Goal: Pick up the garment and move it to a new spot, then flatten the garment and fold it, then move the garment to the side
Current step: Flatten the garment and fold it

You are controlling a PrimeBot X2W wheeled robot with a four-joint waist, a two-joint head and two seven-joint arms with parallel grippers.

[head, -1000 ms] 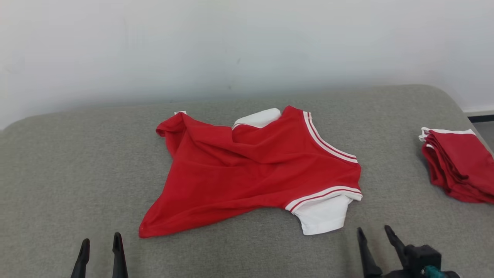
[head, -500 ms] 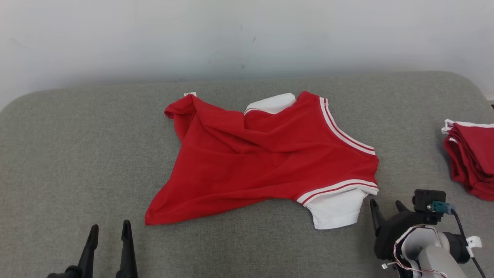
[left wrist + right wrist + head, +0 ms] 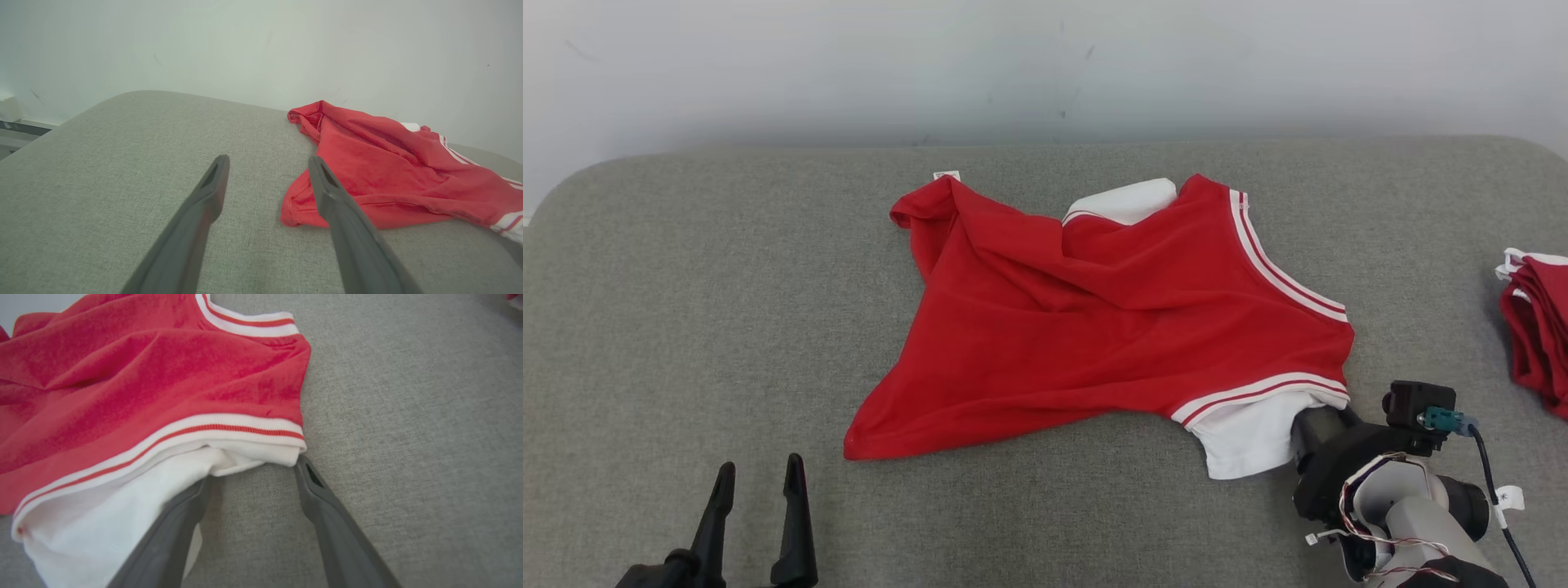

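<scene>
A red garment point(image 3: 1111, 327) with white sleeves and white-and-red striped trim lies crumpled in the middle of the grey padded surface point(image 3: 686, 286). My right gripper point(image 3: 1327, 418) is open at the garment's near right corner. In the right wrist view point(image 3: 253, 470) one finger is in front of the white sleeve point(image 3: 102, 522) and the other touches the striped hem's corner. My left gripper point(image 3: 760, 464) is open over bare surface, short of the garment's near left corner point(image 3: 294, 212). In the left wrist view that gripper point(image 3: 268, 160) has nothing between its fingers.
A stack of folded red garments point(image 3: 1535, 327) lies at the right edge of the surface. A pale wall point(image 3: 1013, 65) runs along the far side. The surface has rounded far corners and open room to the garment's left.
The camera has shifted, so the whole picture has slid. My right arm has reached forward until its fingertips meet the white sleeve. The left gripper has stayed open and the garment has not moved.
</scene>
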